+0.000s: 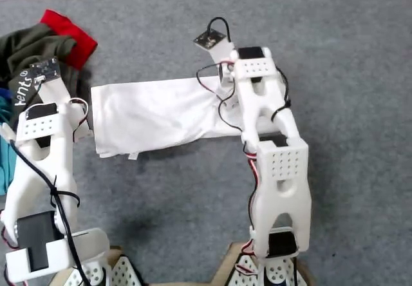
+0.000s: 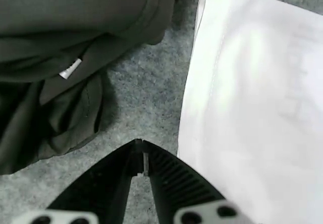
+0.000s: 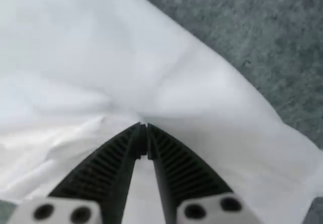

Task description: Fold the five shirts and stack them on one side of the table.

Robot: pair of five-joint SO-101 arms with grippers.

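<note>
White shirt (image 1: 154,115): it lies flat on the grey tabletop (image 1: 347,54) as a long band with its sides already turned in, stretched between my two end effectors. One end sits under my right tips and the other lies just beside my left ones. I judge it is spread this way so the band can be doubled end over end.
Right end effector (image 3: 142,133): the jaws are closed, with the tips down on the white cloth where creases gather. I cannot tell whether a layer is caught between them or only pressed. Either way the contact pins that end, so the band should not slide.
Left end effector (image 2: 141,151): the jaws are closed with nothing in them. It hangs over bare tabletop in the gap between the shirt's hemmed edge and the dark pile, near the free end, which I judge it is meant to take.
Dark olive shirt (image 2: 65,42): it lies crumpled beyond my left tips, on the far side from the white one, with its label showing. A red shirt (image 1: 67,31) lies past it, and a teal cloth (image 1: 5,163) sits behind my left arm at the edge. I think they are bunched aside to leave working room.
Progress: early, by my reckoning, with one garment part-folded and the others in a heap.
Next move: my left jaws would need to open and take the hem through all its layers. Catching only the top one would pull the fold apart.
</note>
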